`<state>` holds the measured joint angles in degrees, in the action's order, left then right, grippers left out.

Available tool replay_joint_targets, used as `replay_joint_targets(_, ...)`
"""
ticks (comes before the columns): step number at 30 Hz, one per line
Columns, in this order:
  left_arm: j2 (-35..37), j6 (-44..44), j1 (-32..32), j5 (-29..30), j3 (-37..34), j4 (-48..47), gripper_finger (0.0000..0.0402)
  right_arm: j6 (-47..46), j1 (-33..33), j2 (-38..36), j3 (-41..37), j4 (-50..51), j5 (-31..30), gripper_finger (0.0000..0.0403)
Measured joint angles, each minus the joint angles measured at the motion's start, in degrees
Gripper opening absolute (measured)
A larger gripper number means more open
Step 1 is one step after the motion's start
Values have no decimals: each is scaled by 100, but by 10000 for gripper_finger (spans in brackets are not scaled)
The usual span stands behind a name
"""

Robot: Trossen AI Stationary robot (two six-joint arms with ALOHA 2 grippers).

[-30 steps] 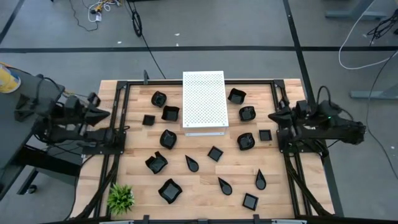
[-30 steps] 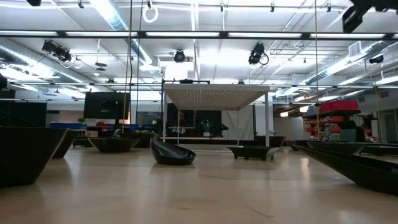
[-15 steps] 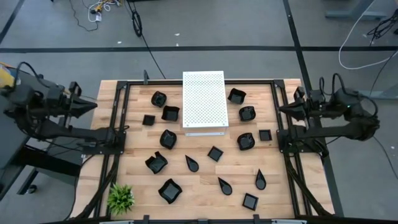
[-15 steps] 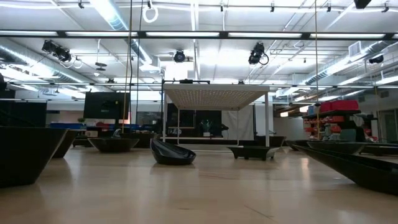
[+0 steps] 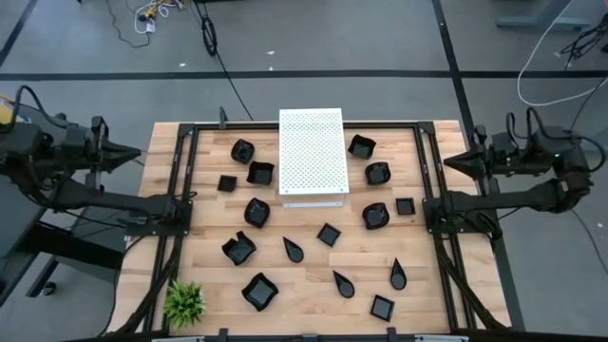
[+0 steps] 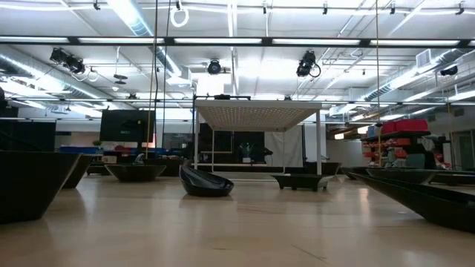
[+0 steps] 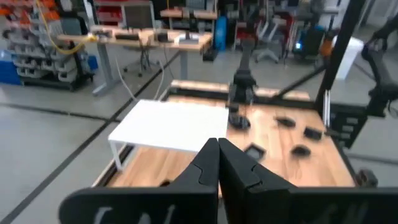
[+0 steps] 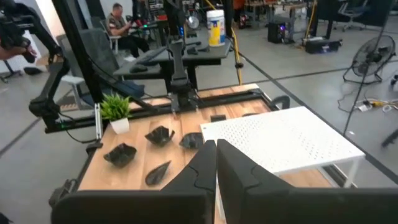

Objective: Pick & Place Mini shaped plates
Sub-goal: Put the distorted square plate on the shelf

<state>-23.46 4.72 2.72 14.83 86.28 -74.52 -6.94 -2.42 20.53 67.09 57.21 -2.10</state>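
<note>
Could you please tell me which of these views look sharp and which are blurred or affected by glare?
High view: evenly lit and sharp, the mini shaped plates crisp against the table. Low view: bright ceiling lights glare overhead, and the nearest plates loom as large dark shapes at the edges. Left wrist view: soft and smeared throughout, the white board without visible holes. Right wrist view: sharper, the board's perforations showing.

Mini shaped plates (image 5: 256,212) scattered left, right, before board (image 5: 312,156), plant (image 5: 184,302) front-left corner

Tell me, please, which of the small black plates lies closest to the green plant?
It is the rounded black plate at the table's front edge, just right of the green plant. The other plates all lie farther from the plant.
</note>
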Motion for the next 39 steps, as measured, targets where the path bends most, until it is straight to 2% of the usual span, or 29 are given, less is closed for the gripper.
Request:
replay_joint_targets(4, -1, 98, 0, 2, -4, -345, 3, 35, 0, 0, 174, 339, -21, 17)
replay_joint_targets(13, -2, -56, 0, 94, -4, -378, 3, 182, -2, 0, 273, 746, -66, 17)
replay_joint_targets(22, 0, 6, 2, -546, -4, -398, 3, 315, 0, 0, 273, 816, -62, 17)
replay_joint_targets(39, 0, -244, 2, -546, -4, -629, 3, 595, 0, 0, 273, 862, -46, 17)
